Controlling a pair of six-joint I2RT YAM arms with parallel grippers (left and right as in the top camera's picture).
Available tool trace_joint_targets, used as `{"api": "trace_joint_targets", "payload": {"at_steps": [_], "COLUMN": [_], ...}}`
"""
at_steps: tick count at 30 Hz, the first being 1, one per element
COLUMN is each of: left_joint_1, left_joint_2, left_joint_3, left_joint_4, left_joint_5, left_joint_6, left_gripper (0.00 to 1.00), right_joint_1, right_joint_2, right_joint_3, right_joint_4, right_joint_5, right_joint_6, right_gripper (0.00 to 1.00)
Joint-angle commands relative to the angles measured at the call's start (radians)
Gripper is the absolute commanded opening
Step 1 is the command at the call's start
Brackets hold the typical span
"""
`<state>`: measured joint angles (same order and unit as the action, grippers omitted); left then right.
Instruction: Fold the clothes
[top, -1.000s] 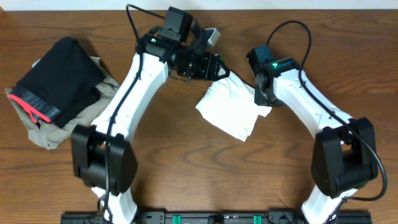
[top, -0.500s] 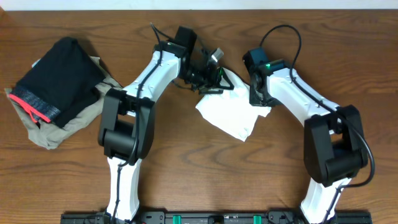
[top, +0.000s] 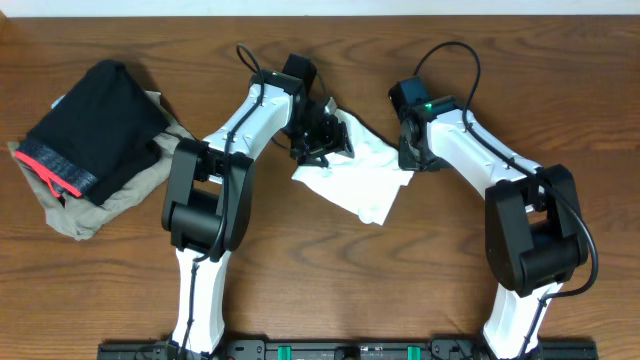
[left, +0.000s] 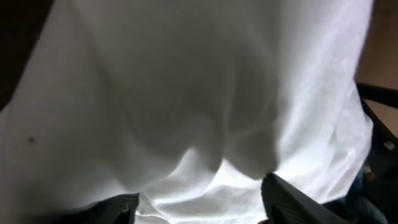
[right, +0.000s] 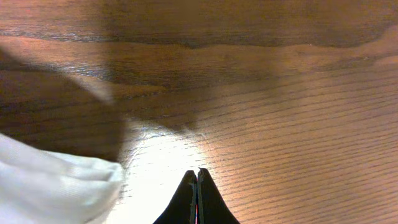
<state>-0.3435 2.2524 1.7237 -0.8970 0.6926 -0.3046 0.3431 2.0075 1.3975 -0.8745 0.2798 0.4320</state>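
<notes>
Overhead: brown wood-grain surface (top: 300, 270) across the whole frame. Two white-and-black arms reaching in from the near edge, left arm (top: 235, 130) and right arm (top: 480, 160), bent toward each other at the far middle.

At far left, well apart from both arms, a folded black garment (top: 95, 125) with a red-pink band (top: 55, 170) along one edge, stacked on a tan folded garment (top: 120, 195).

Between the two arms, slightly far of centre: white T-shirt (top: 355, 180), partly folded into a rumpled, roughly four-sided bundle, lying flat on the wood except at its far-left corner, raised at the left tool (top: 322, 140). No chest print showing.

Left wrist view: filled almost wholly with white cloth (left: 186, 93), creased and shadowed. Two dark fingers (left: 292, 199) at the bottom corners, spread well apart, fabric bunched in the gap. Unclear whether the fabric is pinched.

Right tool (top: 405, 162) just beside the shirt's right edge. Right wrist view: tool (right: 197, 186) pressed together to a thin dark wedge, nothing between the fingers, over bare wood (right: 280, 93). Edge of the white cloth (right: 50, 186) at lower left, near the tips but apart from them.
</notes>
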Motion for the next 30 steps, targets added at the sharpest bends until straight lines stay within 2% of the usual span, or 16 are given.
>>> {"api": "trace_joint_targets", "payload": {"at_steps": [1,10,14,17,22,24,30], "left_joint_1": [0.007,0.006,0.007,0.007,0.007,0.007,0.011], "left_joint_2": [0.029,0.01,-0.06,-0.162,-0.342,-0.378,-0.357], "left_joint_3": [-0.018,-0.018,-0.018,-0.017,-0.017,-0.017,-0.018], "left_joint_4": [-0.008,-0.097,-0.131,-0.136,-0.076,-0.027,0.074], "left_joint_5": [-0.12,-0.064,-0.074,-0.187,-0.428,-0.463,-0.469], "left_joint_6": [-0.034,-0.003,0.098,0.137,0.135,0.136,0.136], "left_gripper": [0.73,0.73,0.69,0.68,0.69,0.73,0.76], "right_joint_1": [-0.002,-0.002,-0.002,-0.002,0.002,0.01,0.045], "right_joint_2": [0.02,-0.009,-0.1,-0.194,-0.295,-0.3,-0.251], "right_joint_3": [-0.001,0.013,0.048,0.058,0.058,0.058,0.038], "right_joint_4": [0.0,-0.031,-0.076,-0.078,-0.044,-0.041,-0.031], "right_joint_5": [0.0,0.001,0.0,-0.068,-0.404,-0.484,-0.515], "right_joint_6": [-0.015,-0.101,-0.127,-0.175,-0.346,-0.362,-0.351], "right_gripper": [0.01,0.01,0.01,0.01,0.02,0.02,0.02]}}
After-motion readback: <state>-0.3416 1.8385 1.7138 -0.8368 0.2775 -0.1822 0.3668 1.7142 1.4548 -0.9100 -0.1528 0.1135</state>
